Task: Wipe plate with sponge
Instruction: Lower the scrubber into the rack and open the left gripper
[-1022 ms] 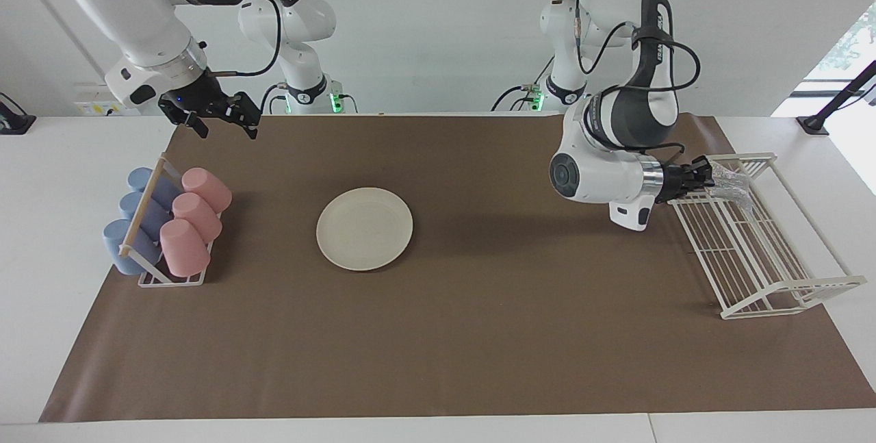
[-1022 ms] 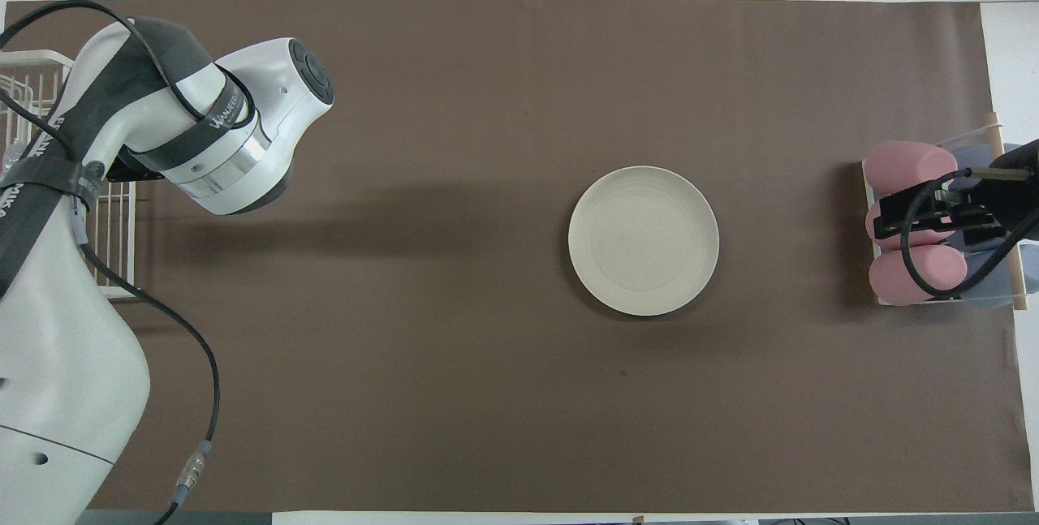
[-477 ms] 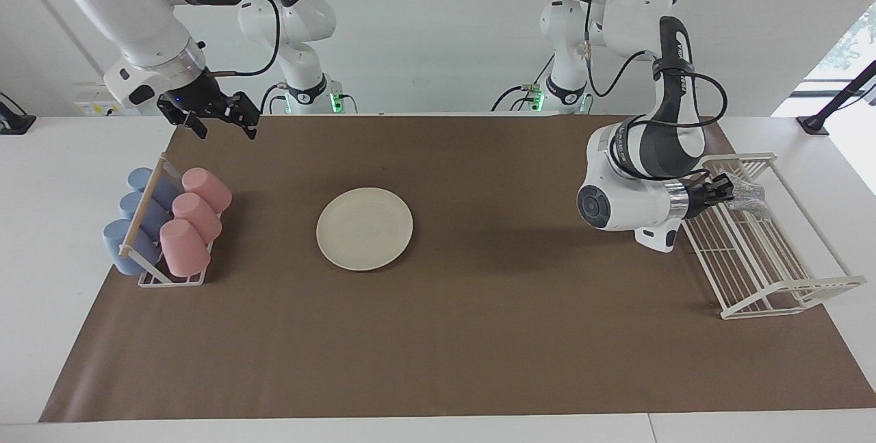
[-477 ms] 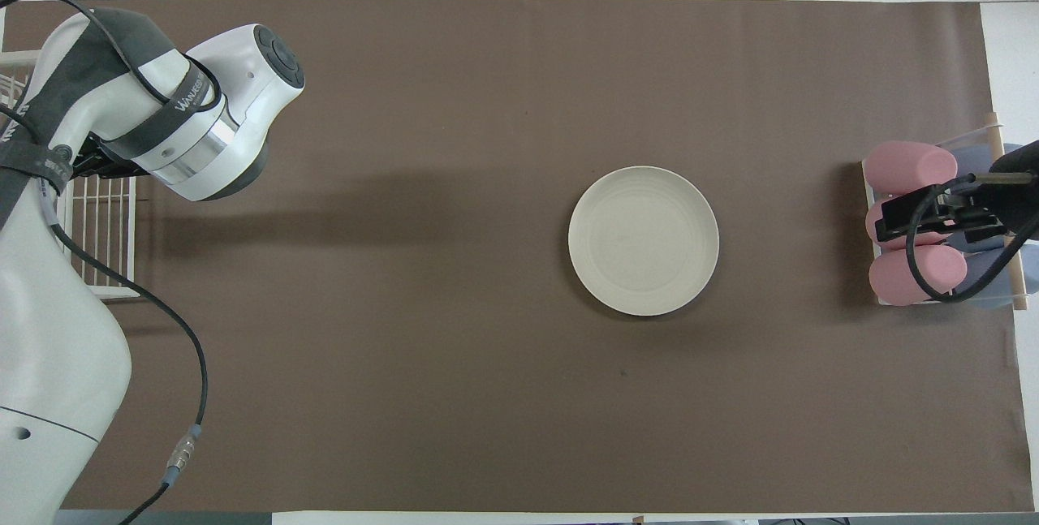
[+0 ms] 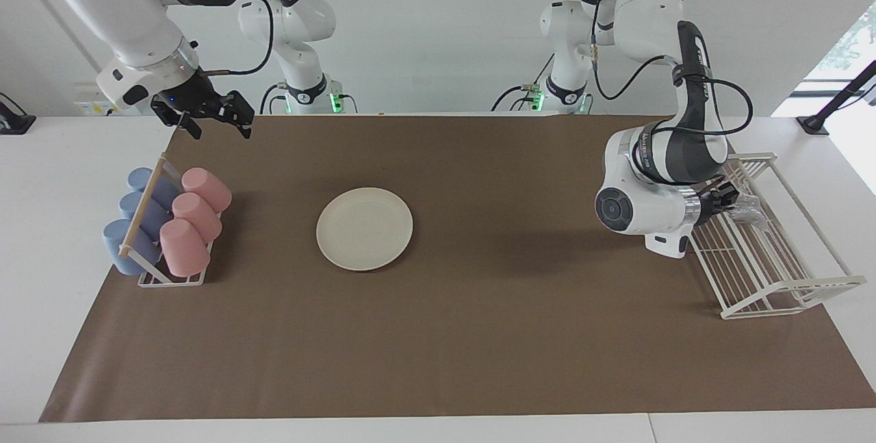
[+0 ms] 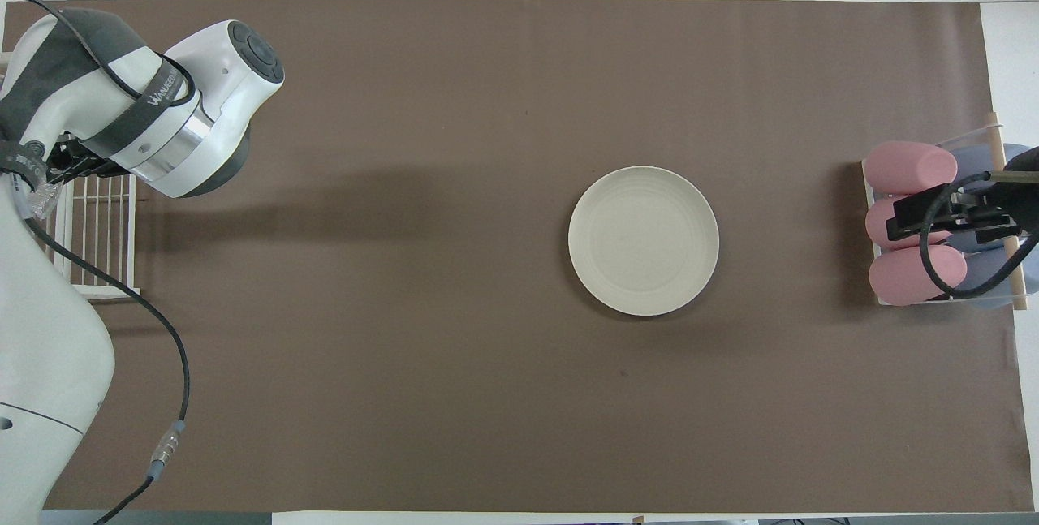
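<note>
Plate (image 5: 364, 228): lay bare on brown mat (image 5: 479, 333), mid-table.
Sponge (image 5: 747, 209): pinched in left gripper (image 5: 733, 199), over white wire rack (image 5: 766, 272).
Right gripper (image 5: 213, 119): fingers apart, waited above cup holder (image 5: 154, 224).

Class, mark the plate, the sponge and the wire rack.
plate (image 5: 364, 228), facing view, centre of its flat face.
sponge (image 5: 747, 210), facing view, the wad's middle.
wire rack (image 5: 787, 291), facing view, its lower front rail.

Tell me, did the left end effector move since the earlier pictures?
Yes. The left end effector, shut on the sponge, moved lower over the wire rack.
</note>
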Tool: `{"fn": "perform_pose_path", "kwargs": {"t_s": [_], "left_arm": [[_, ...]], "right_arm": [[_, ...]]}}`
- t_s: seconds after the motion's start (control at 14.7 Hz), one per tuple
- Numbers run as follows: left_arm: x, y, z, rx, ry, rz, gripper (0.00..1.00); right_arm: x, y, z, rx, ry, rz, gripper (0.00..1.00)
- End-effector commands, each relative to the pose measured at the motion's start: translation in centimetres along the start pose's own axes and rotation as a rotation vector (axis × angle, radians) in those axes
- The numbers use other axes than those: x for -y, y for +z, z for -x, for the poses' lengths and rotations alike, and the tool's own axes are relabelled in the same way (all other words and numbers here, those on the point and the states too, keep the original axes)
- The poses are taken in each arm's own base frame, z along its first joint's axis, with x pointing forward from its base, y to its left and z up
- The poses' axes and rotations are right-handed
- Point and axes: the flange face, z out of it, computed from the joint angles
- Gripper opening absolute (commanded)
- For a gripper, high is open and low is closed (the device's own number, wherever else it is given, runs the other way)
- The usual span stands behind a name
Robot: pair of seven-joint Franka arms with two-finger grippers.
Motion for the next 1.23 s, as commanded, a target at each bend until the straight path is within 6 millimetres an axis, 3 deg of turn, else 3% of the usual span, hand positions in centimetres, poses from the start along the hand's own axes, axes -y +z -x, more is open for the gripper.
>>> {"fn": "perform_pose_path", "kwargs": {"t_s": [0.0, 0.14, 0.2, 0.34, 1.16], "left_arm": [[-0.46, 0.3, -0.03, -0.01, -0.029, 0.022, 0.0], [-0.35, 0.33, -0.06, -0.01, -0.03, 0.023, 0.0], [-0.34, 0.33, -0.06, -0.01, -0.03, 0.023, 0.12], [-0.4, 0.22, -0.06, -0.014, -0.029, 0.025, 0.98], [0.21, -0.39, -0.06, -0.017, -0.03, 0.045, 1.0]], "right_arm": [[-0.37, -0.09, 0.13, -0.016, -0.052, 0.015, 1.0], [-0.28, -0.16, 0.12, -0.017, -0.056, 0.015, 1.0], [-0.29, -0.08, 0.14, -0.014, -0.058, 0.015, 1.0], [-0.21, -0.07, 0.14, -0.014, -0.061, 0.015, 1.0], [0.04, -0.09, 0.11, -0.017, -0.055, 0.016, 1.0]]}}
